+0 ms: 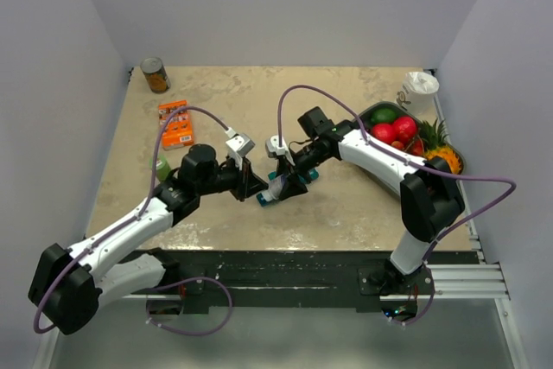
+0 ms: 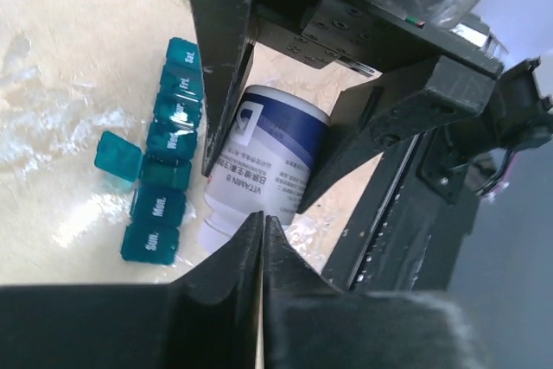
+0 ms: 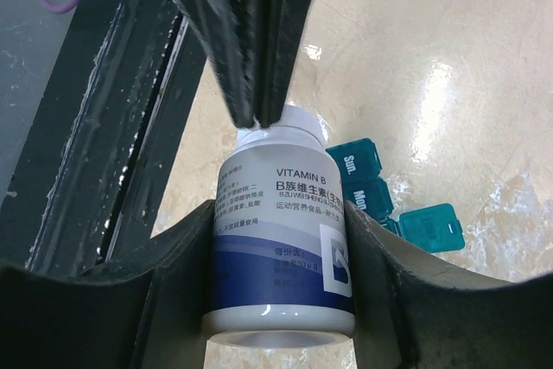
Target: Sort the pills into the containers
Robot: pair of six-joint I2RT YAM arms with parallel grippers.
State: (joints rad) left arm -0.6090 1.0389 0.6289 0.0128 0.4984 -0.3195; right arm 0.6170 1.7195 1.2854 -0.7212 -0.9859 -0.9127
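A teal pill organiser (image 2: pixel 168 157) lies in the middle of a glossy, beige marbled table (image 1: pixel 346 205), one lid (image 2: pixel 117 157) flipped open. Just beside it the right gripper (image 3: pixel 281 209) clamps a white vitamin bottle (image 3: pixel 281 248). The left gripper (image 2: pixel 262 226), jaws pressed together and empty, points at the bottle's cap. Plain pale walls (image 1: pixel 285 6) enclose the table on three sides, and a fruit tray (image 1: pixel 371 112) sits at its right edge.

The top external view looks down from above and behind the arm bases toward the far wall, taking in the whole tabletop (image 1: pixel 225 101). The left wrist view sits close, looking past its own jaws at the vitamin bottle (image 2: pixel 268 162) and the pill organiser (image 2: pixel 168 157). The right wrist view, equally close, faces the opposite way. Both wrist views share the bottle and the organiser.
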